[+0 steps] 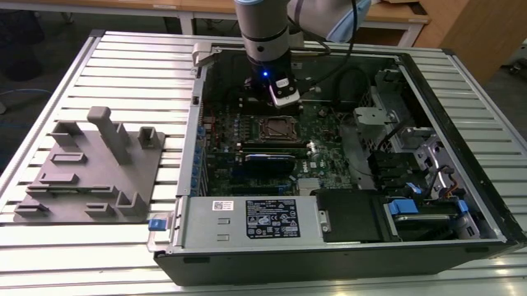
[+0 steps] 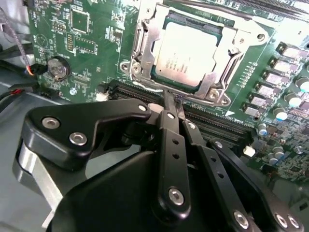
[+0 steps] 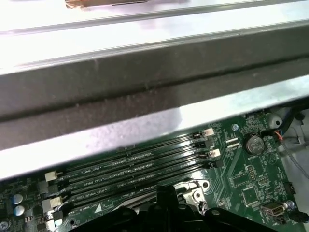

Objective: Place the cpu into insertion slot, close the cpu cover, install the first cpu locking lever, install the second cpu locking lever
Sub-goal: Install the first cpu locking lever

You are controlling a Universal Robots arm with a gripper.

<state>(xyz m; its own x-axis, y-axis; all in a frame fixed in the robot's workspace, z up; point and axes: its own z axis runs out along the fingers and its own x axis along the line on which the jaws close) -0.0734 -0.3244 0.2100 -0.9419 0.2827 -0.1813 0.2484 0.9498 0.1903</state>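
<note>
Open PC case [image 1: 329,262] sits on a slatted metal counter [image 1: 123,61], with a grey fixture tray [image 1: 86,179] beside it on the exterior view's left and wooden desks [image 1: 391,15] behind. The cpu [image 2: 188,53] is seated in the insertion slot [image 1: 278,128] under the cpu cover [image 2: 148,43]. The claw [image 2: 173,107] is clenched, tips right at the socket's edge.

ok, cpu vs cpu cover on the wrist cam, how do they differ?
The cpu is a solid silver-grey square with print on top; the cpu cover is an open metal frame with a large square window. The cpu cover is the larger and rings the cpu, which shows through that window. Shared: both look metallic, are square and lie flat on the green board.
</note>
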